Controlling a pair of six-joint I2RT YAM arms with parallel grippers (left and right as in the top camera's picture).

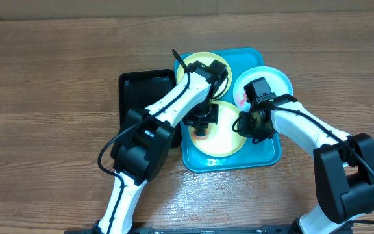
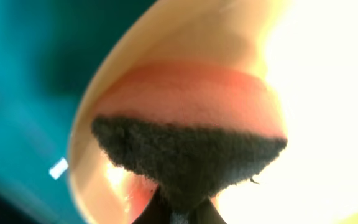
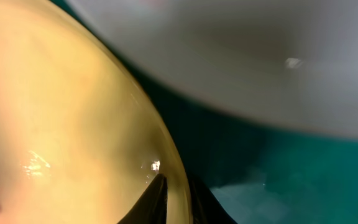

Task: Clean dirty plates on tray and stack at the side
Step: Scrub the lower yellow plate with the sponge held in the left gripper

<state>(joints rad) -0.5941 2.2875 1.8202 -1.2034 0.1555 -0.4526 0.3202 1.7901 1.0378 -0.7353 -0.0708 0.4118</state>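
The turquoise tray (image 1: 267,155) holds three plates. A pale yellow plate (image 1: 229,136) lies at the front, a second yellow plate (image 1: 200,64) at the back left, and a white plate (image 1: 271,79) with red smears at the back right. My left gripper (image 1: 202,122) is shut on an orange sponge with a black scrub face (image 2: 185,155), pressed on the front yellow plate (image 2: 328,93). My right gripper (image 1: 244,123) is slightly open at that plate's right rim; its fingers (image 3: 179,199) straddle the rim of the plate (image 3: 61,112). The white plate (image 3: 247,62) lies just beyond.
A smaller black tray (image 1: 141,91) sits against the turquoise tray's left side, under the left arm. Wooden table (image 1: 44,97) stretches to the left and right of the trays. The tray floor shows in both wrist views (image 2: 23,93) (image 3: 278,174).
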